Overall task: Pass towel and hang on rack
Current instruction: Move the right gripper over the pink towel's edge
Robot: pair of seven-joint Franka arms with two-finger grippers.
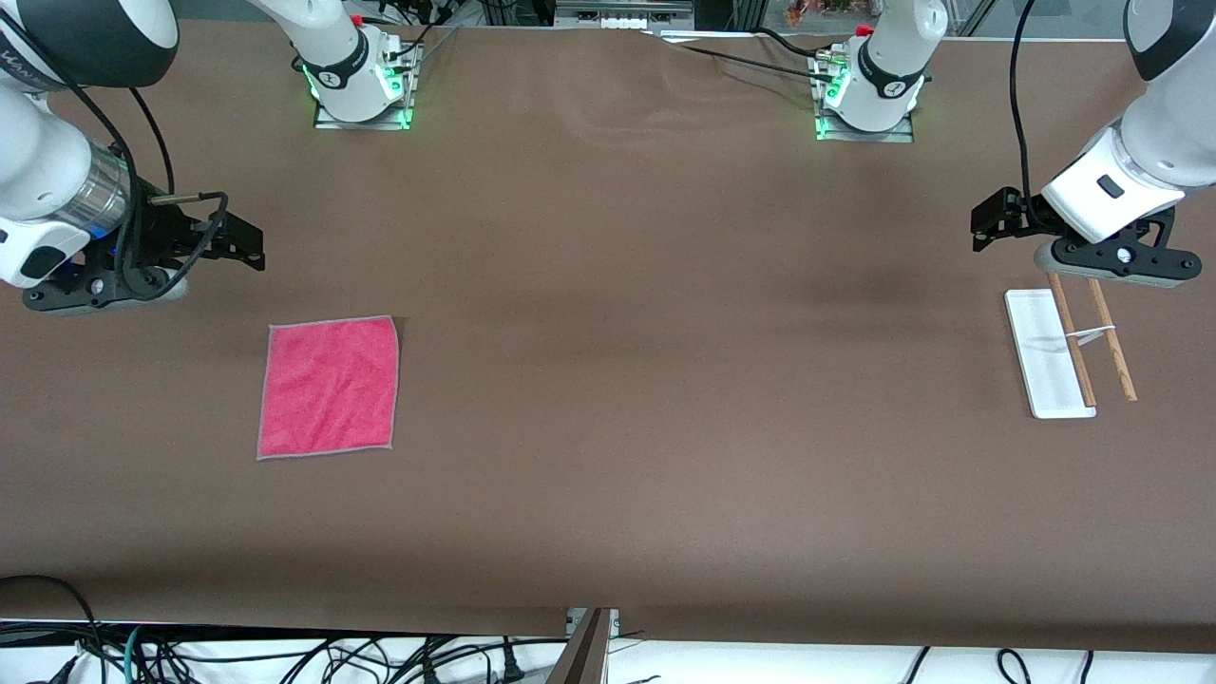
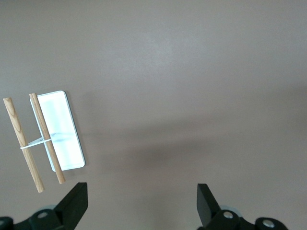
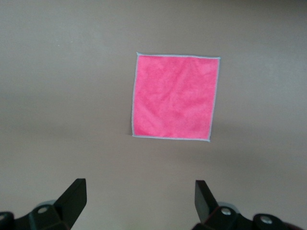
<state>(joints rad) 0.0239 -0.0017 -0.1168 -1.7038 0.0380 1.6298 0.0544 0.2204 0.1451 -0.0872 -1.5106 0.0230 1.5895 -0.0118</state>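
A wide brown cloth-covered table [image 1: 608,427] fills the view — a tangle of black cables [image 1: 285,657] lies on the white floor at its seven o'clock edge.

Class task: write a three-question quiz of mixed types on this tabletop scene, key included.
1. True or false: the pink fluffy square towel lies flat on the brown table.
2. Which claw is over the white-based rack with two wooden rods? A) left claw B) right claw
3. Fill in: both claws are ____.

Key: 1 true; 2 A, above the rack's end farther from the front camera; 3 open, holding nothing.
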